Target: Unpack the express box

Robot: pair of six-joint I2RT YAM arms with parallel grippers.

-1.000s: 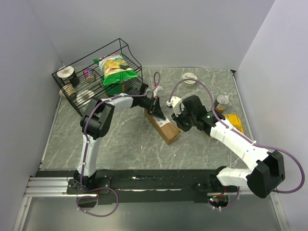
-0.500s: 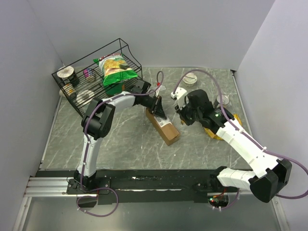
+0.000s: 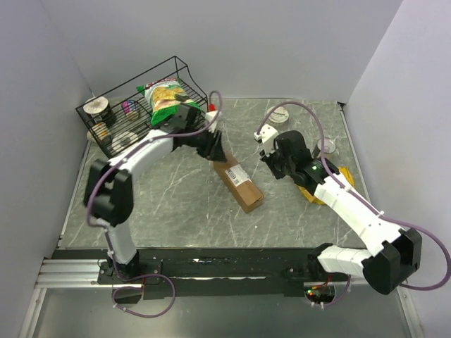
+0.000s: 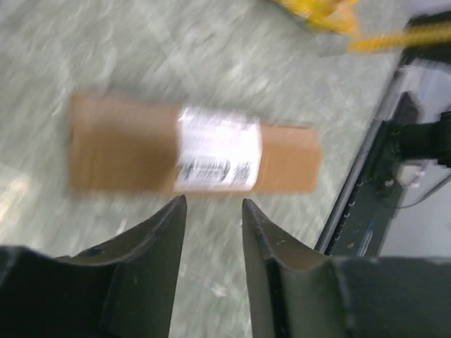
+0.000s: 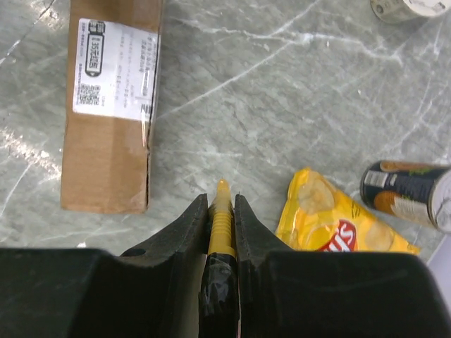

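R gripper [image 5: 221, 203] on yellow tool [image 5: 220, 227]; L gripper [image 4: 211, 210] agape by express box [image 4: 194, 153]

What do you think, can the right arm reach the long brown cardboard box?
Probably yes. The long brown cardboard box lies flat, close ahead of the right gripper, with only bare tabletop between. Its fingers are shut on a slim yellow tool, so it could touch, not grab.

The grey marbled table [image 3: 176, 204] carries the express box [image 3: 237, 182], lying flat near the middle with its label up. A black wire rack [image 3: 120, 123] stands at the far left. A yellow chip bag [image 5: 331, 225] and a can [image 5: 405, 193] sit just beside each other near the right edge, with a white round container [image 3: 277, 115] farther back.
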